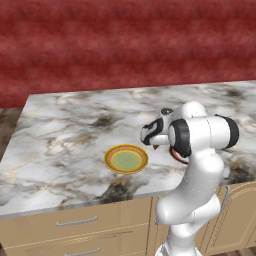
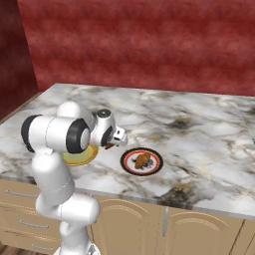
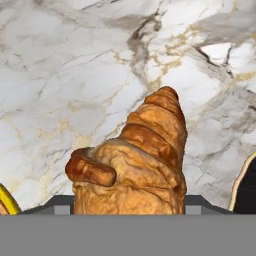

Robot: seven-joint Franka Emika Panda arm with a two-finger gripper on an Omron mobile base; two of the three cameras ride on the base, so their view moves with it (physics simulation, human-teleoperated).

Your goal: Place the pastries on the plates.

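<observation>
Hand view: a golden-brown pastry (image 3: 135, 165) sits up close between the fingers (image 3: 128, 202), its tapered tip pointing away over the marble desk (image 3: 60, 80).
Fingers: clamped on that pastry, one dark tip showing at each side of its base.
Held pastry, right base view: a small brown lump (image 2: 108, 146) at the fingers (image 2: 110, 145), over the desk (image 2: 199, 134) between the two plates and near the front edge; whether it touches the surface cannot be told.
Held pastry, left base view: only a brown sliver (image 1: 155, 146) shows beneath the hand.
Yellow plate: green centre, flat on the desk near the front edge (image 1: 126, 159); in the right base view (image 2: 82, 158) it is partly hidden behind the arm.
Red plate: dark-rimmed with white centre (image 2: 141, 162), near the front edge, just beside the fingers on the side away from the yellow plate; in the left base view only a red sliver (image 1: 176, 156) shows behind the arm.
Second pastry: lying on the red plate, at its middle (image 2: 143, 160).
Plate edges, hand view: a yellow sliver at lower left (image 3: 7, 200), a dark one at lower right (image 3: 245, 187).
</observation>
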